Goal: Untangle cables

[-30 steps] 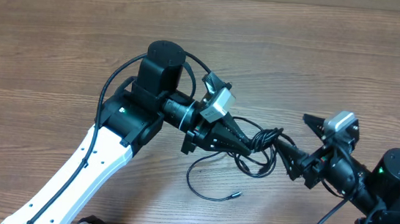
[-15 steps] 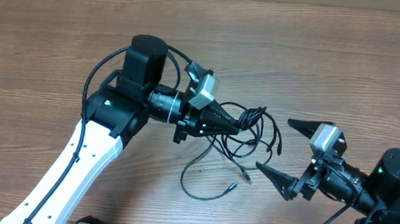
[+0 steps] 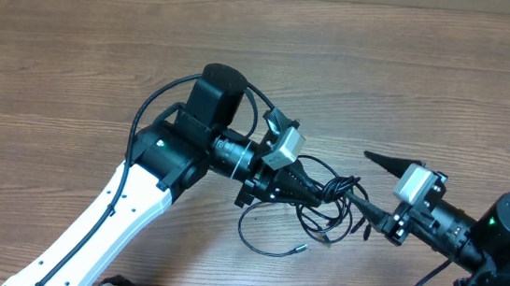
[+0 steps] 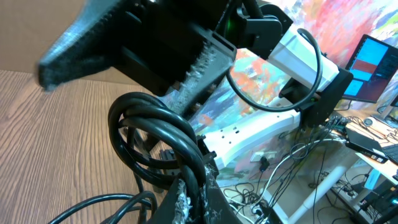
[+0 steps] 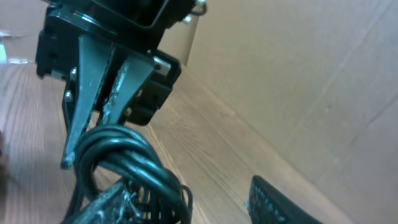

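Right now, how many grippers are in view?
2. Left gripper mid-table, jaws shut on the cables; right gripper beside it, jaws open, one finger at the tangle. Neither is hidden.

A robotics lab: past the far edge of the wood-grain bench (image 3: 77, 41) stand a lit blue computer monitor (image 4: 375, 61) and loose tangled wires (image 4: 297, 167), and a plain brown cardboard panel (image 5: 311, 74) walls one side.

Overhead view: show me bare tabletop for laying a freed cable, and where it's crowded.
Bare table runs along the whole far side, widest left of the left arm. A smaller free patch lies far right, beyond the right tool. Crowded: the middle, where the left tool grips the cables, and the near side below them.
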